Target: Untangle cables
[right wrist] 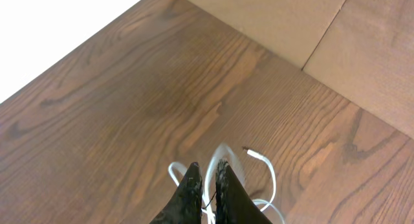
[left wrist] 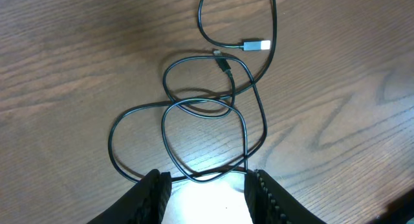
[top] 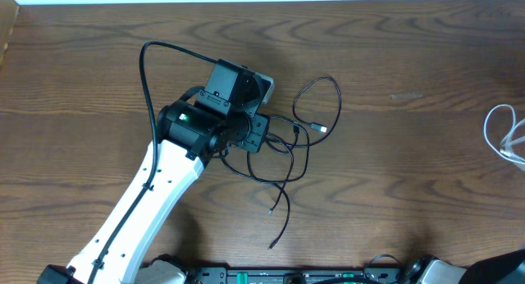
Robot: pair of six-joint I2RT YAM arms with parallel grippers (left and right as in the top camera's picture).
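The black cable (top: 338,99) lies in loose overlapping loops at the table's middle, with a silver plug (left wrist: 257,44) at its far end. My left gripper (top: 254,135) hangs over its left part. In the left wrist view the fingers (left wrist: 207,175) are open, and cable loops (left wrist: 275,30) cross between the tips. The white cable (top: 486,124) lies at the far right edge. In the right wrist view my right gripper (right wrist: 207,166) is closed on a strand of the white cable (right wrist: 272,172), whose loops and plug end spread past the fingertips.
The dark wooden table (top: 410,194) fills the view. Its far edge (top: 328,0) meets a white surface. The left arm's white link (top: 139,210) runs from the bottom left. A lighter floor panel (right wrist: 362,49) shows beyond the table in the right wrist view.
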